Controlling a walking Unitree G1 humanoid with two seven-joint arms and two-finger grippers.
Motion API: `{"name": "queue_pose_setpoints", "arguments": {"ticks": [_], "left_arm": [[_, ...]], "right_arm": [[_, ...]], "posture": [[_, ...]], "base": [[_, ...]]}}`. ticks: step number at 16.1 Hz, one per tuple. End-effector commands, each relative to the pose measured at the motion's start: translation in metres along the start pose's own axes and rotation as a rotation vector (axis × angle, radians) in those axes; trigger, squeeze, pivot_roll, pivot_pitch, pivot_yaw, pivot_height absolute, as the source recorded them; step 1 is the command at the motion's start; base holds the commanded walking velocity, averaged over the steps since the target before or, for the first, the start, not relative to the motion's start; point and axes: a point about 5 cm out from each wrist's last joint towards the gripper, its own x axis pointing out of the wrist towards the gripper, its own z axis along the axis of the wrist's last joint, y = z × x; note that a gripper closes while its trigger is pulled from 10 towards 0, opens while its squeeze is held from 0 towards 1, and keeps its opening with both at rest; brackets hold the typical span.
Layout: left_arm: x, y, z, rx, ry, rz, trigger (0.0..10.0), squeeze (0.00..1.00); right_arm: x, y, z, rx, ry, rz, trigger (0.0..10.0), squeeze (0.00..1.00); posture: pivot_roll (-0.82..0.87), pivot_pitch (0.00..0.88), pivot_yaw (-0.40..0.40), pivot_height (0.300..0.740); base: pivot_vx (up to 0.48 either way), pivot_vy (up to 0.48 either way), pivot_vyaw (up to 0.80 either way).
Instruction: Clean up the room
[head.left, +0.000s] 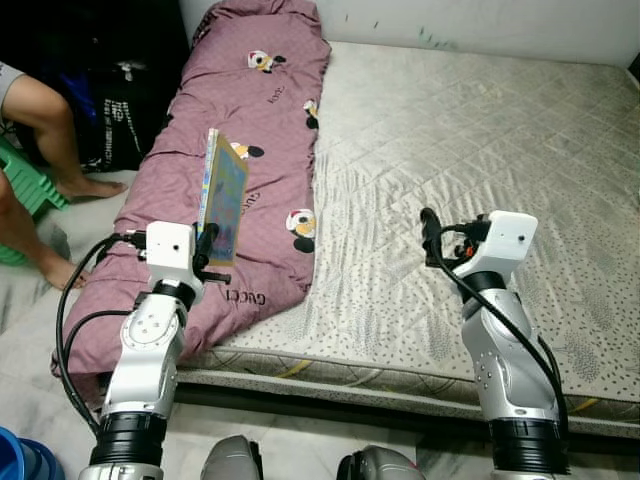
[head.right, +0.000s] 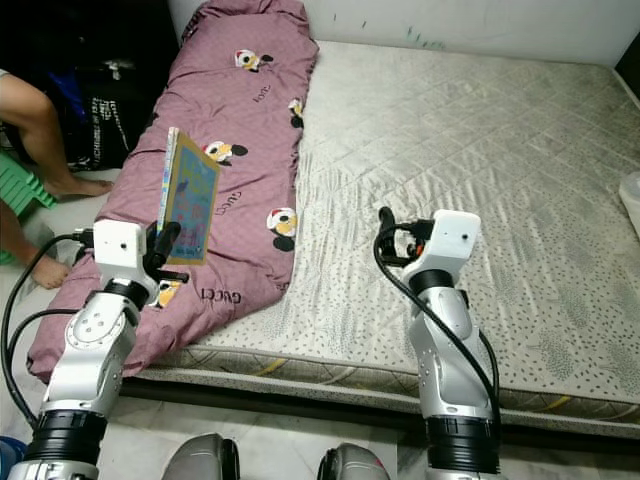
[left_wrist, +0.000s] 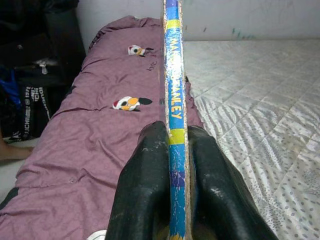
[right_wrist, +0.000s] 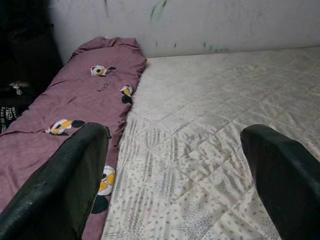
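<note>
A thin colourful book (head.left: 224, 195) stands upright above the mauve quilt (head.left: 250, 130) at the bed's near left side. My left gripper (head.left: 208, 248) is shut on its lower edge. In the left wrist view the book's blue and yellow spine (left_wrist: 174, 100) runs up between the two black fingers (left_wrist: 142, 185). My right gripper (head.left: 430, 235) hangs open over the bare grey mattress (head.left: 470, 130), near its front edge, holding nothing. The right wrist view has its two fingers (right_wrist: 65, 185) wide apart with the mattress (right_wrist: 210, 135) between them.
A person's bare legs (head.left: 45, 140) and a green stool (head.left: 25, 185) are on the floor left of the bed. Dark bags (head.left: 110, 90) stand behind them. The mattress front edge (head.left: 380, 375) runs just before my arms. A blue tub (head.left: 20, 460) sits at bottom left.
</note>
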Motion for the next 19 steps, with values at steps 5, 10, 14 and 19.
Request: {"name": "queue_pose_setpoints", "arguments": {"ticks": [5, 10, 14, 19], "left_arm": [[0.0039, -0.0015, 0.0091, -0.001, -0.046, -0.019, 10.0, 0.0], [0.0041, -0.0035, 0.0087, -0.013, -0.049, -0.024, 10.0, 0.0], [0.0041, -0.0042, 0.0081, -0.018, -0.048, -0.024, 10.0, 0.0], [0.0041, -0.005, 0.0076, -0.022, -0.049, -0.024, 10.0, 0.0]], "right_arm": [[0.0018, -0.0021, -0.0034, 0.0, 0.014, 0.002, 10.0, 0.0], [0.0007, -0.0023, -0.0058, -0.014, 0.021, 0.013, 10.0, 0.0], [0.0001, -0.0044, -0.0045, -0.039, 0.01, 0.01, 10.0, 0.0], [-0.0006, -0.0047, -0.0063, -0.048, 0.014, 0.011, 10.0, 0.0]], "posture": [[-0.03, 0.027, -0.045, 0.74], [-0.03, 0.03, -0.048, 0.74], [-0.03, 0.033, -0.05, 0.74], [-0.03, 0.036, -0.052, 0.74]], "base": [[0.0, -0.111, -0.63], [0.0, -0.35, 0.0], [0.0, -0.349, 0.0], [0.0, -0.35, 0.0]]}}
